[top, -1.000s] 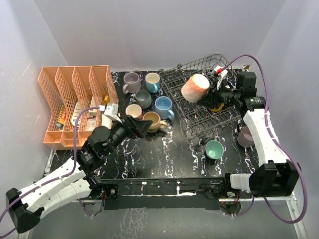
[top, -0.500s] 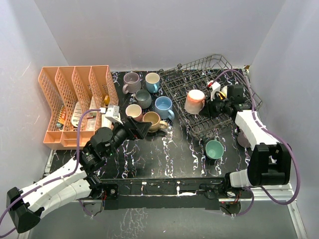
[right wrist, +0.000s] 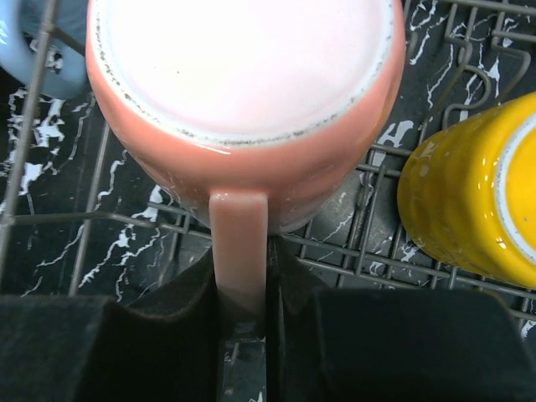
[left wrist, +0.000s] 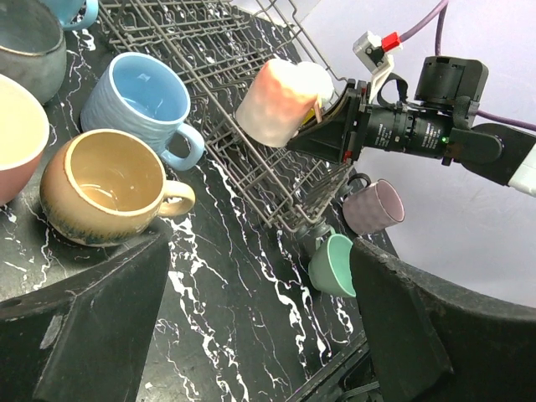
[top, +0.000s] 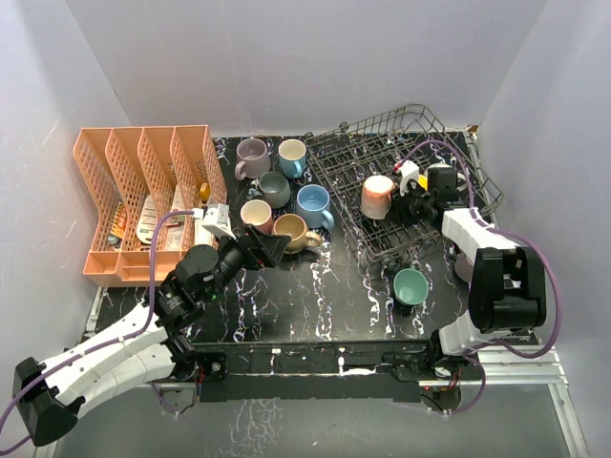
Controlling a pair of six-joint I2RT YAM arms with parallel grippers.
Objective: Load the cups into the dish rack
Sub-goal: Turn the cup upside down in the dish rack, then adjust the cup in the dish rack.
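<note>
My right gripper [top: 399,198] is shut on the handle of a pink cup [top: 377,196], holding it low over the dark wire dish rack [top: 420,134]. In the right wrist view the jaws [right wrist: 241,301] pinch the handle and the cup's [right wrist: 243,92] base faces the camera. A yellow cup [right wrist: 477,193] lies in the rack beside it. My left gripper [top: 272,246] is open and empty next to a tan cup [top: 291,232]. In the left wrist view its gap [left wrist: 260,335] is over bare table, with the tan cup [left wrist: 105,188] at its left.
Mauve [top: 252,157], blue-white [top: 292,156], grey [top: 274,189], blue [top: 312,203] and pink-rimmed [top: 256,215] cups stand left of the rack. A green cup [top: 410,286] and a mauve cup [top: 468,262] sit in front of it. An orange organiser [top: 143,200] stands at far left.
My right gripper has brought the pink cup down from above the rack to low among the wires. The left arm has hardly moved.
</note>
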